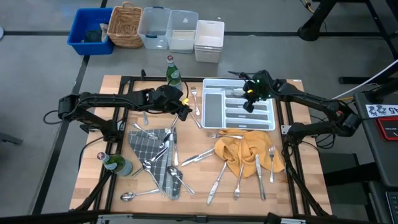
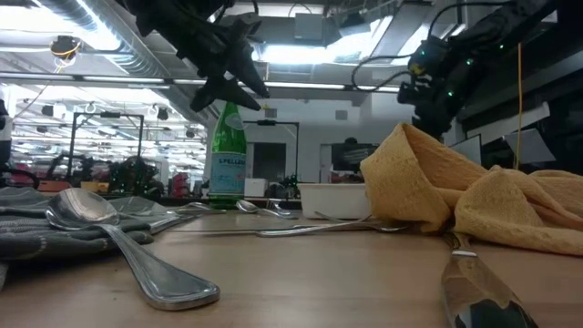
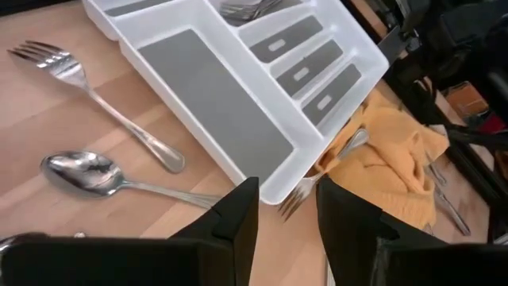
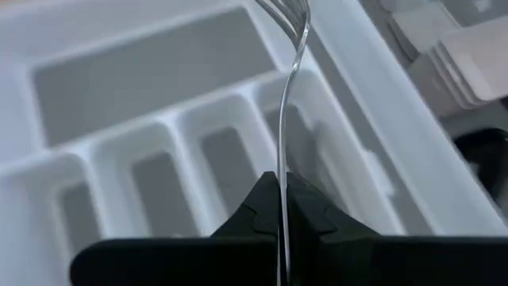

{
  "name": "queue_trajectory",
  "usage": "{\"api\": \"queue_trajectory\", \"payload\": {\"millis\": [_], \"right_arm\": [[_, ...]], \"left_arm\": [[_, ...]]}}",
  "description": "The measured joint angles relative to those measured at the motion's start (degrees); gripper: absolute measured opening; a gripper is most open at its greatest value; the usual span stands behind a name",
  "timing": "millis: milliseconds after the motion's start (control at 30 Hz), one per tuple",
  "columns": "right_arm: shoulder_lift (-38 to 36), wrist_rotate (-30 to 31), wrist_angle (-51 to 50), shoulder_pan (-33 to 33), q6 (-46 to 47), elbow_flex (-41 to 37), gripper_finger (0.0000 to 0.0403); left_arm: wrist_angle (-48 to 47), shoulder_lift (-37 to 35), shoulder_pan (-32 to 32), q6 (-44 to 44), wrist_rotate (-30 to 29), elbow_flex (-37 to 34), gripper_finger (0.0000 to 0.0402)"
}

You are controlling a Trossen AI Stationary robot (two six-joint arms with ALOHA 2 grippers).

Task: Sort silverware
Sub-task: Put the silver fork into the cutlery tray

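Observation:
Several silver forks, spoons and knives lie on the wooden table (image 1: 186,186), on a grey checked cloth (image 1: 152,149) and a yellow cloth (image 1: 245,149). A white compartmented tray (image 1: 239,106) lies at the far middle. My right gripper (image 1: 250,102) is above the tray, shut on a fork (image 4: 287,95). My left gripper (image 1: 185,112) is open and empty above the table, left of the tray, with a fork (image 3: 95,91) and a spoon (image 3: 87,175) on the wood below it. My right gripper pinches the fork's handle (image 4: 282,179) between its two fingers. The fork runs on past the fingertips, its tines (image 4: 287,12) at the far end, lifted clear above the tray's narrow compartments.
A green glass bottle (image 1: 173,71) stands at the far edge left of the tray, another (image 1: 115,163) at the near left. Beyond the table are a blue bin (image 1: 90,31), a wicker basket (image 1: 124,25) and clear plastic boxes (image 1: 171,28).

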Motion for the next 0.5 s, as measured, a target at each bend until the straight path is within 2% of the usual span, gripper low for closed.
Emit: {"api": "queue_trajectory", "payload": {"millis": [267, 500], "right_arm": [[0.0, 0.1, -2.0, -6.8, -6.7, 0.0, 0.0004], [2.8, -1.6, -4.0, -9.4, -10.7, 0.0, 0.0004]], "left_arm": [[0.1, 0.0, 0.0, 1.2, 0.0, 0.0, 0.0116], [0.1, 0.0, 0.0, 1.2, 0.0, 0.0, 0.0115]]}}
